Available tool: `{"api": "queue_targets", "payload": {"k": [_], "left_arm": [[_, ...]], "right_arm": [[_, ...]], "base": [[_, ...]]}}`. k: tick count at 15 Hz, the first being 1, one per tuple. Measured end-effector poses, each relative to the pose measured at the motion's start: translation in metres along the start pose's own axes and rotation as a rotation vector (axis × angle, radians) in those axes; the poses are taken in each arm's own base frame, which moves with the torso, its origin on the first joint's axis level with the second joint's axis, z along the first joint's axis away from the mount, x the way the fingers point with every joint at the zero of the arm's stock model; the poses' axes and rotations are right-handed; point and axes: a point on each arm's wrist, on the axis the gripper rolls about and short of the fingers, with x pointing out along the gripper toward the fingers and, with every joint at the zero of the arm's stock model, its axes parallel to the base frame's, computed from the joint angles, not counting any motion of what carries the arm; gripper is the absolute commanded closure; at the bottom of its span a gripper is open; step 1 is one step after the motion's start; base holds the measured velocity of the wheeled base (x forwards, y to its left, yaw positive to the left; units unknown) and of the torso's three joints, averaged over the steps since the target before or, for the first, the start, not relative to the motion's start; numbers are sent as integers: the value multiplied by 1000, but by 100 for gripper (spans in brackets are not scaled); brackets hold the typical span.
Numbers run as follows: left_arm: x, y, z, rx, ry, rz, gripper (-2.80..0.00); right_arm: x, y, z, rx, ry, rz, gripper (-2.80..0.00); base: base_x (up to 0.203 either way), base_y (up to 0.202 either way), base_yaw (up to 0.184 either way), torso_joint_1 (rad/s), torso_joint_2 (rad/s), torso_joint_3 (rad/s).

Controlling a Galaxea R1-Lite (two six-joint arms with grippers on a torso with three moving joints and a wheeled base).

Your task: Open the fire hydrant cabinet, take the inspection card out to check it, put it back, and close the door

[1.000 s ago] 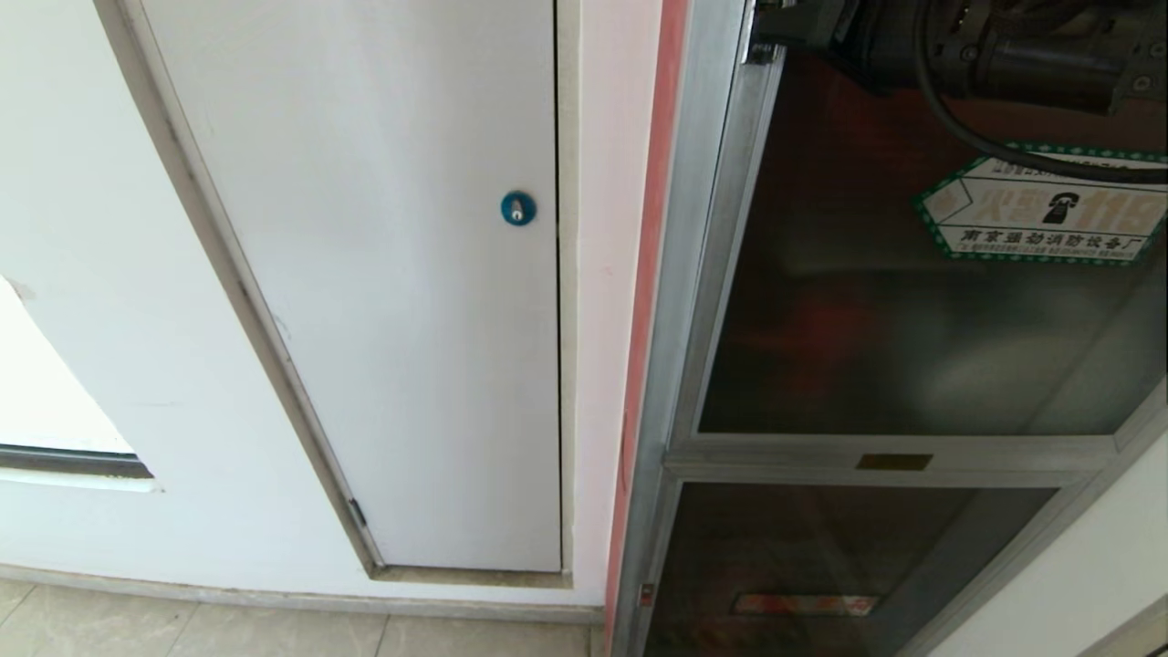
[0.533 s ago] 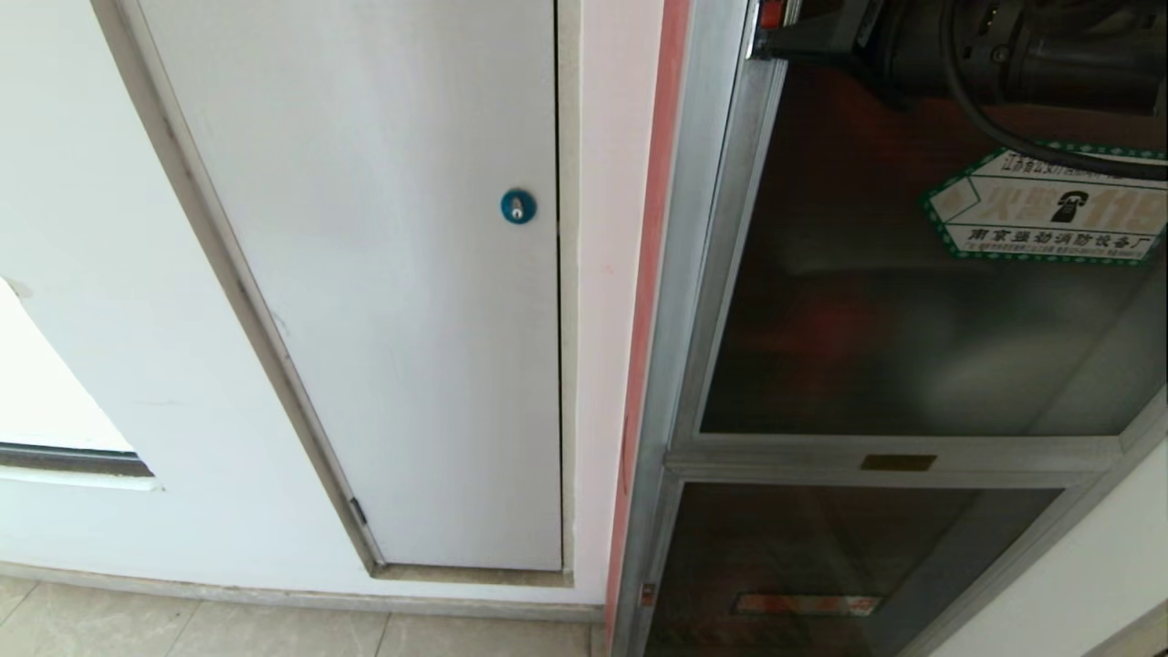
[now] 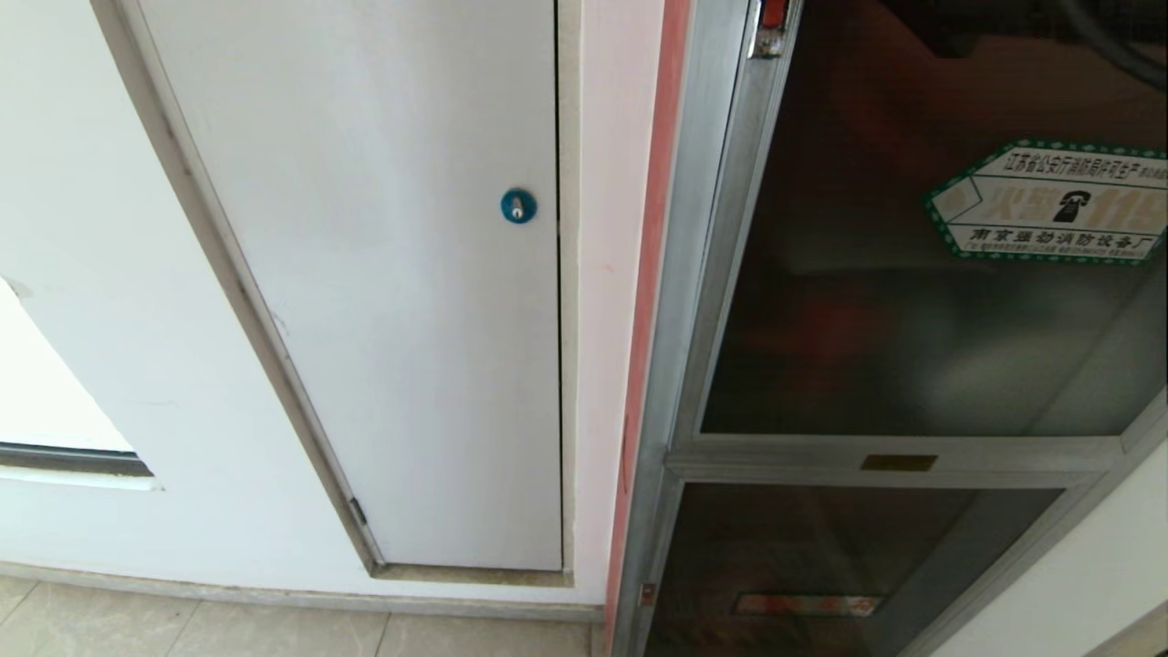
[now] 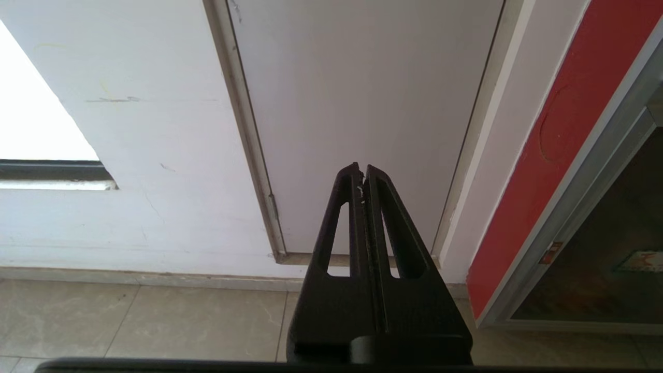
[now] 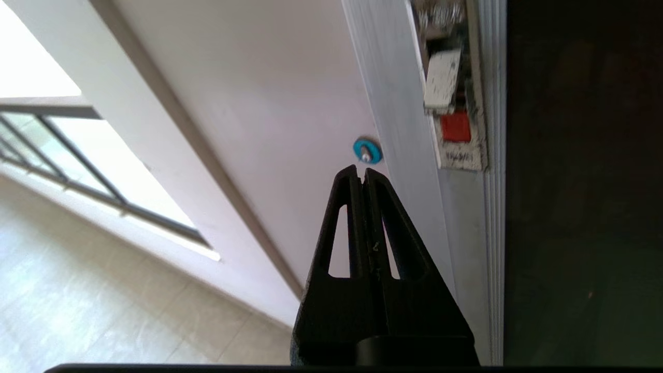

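Note:
The fire hydrant cabinet stands at the right, silver-framed with a red side strip. Its door is a dark tinted pane bearing the green-edged "119" sticker. A red latch tab sits at the top of the door's stile. I cannot tell whether the door is latched. In the right wrist view my right gripper is shut and empty. It hangs just beside the door's silver stile, below the red latch button. My left gripper is shut, parked low before the wall. The inspection card is out of view.
A white wall panel with a blue round lock lies left of the cabinet. Below the door are a small brass plate and a lower glass panel. Tiled floor runs along the wall, and a window is further left.
My right arm, seen at the head view's top right by the door's upper edge, has risen mostly out of that view. The sticker is now clear of the arm's cable.

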Motion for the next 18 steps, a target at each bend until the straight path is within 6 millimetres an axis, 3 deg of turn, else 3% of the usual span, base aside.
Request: {"api": "queue_targets", "payload": {"k": [8, 18], "left_arm": [[0, 0, 0, 0, 0, 0, 0], [0, 0, 0, 0, 0, 0, 0]], "right_arm": [[-5, 7, 11, -2, -68, -33, 0], [16, -7, 0, -20, -34, -47, 0]], "base": [[0, 0, 0, 0, 0, 0], [0, 0, 0, 0, 0, 0]]}}
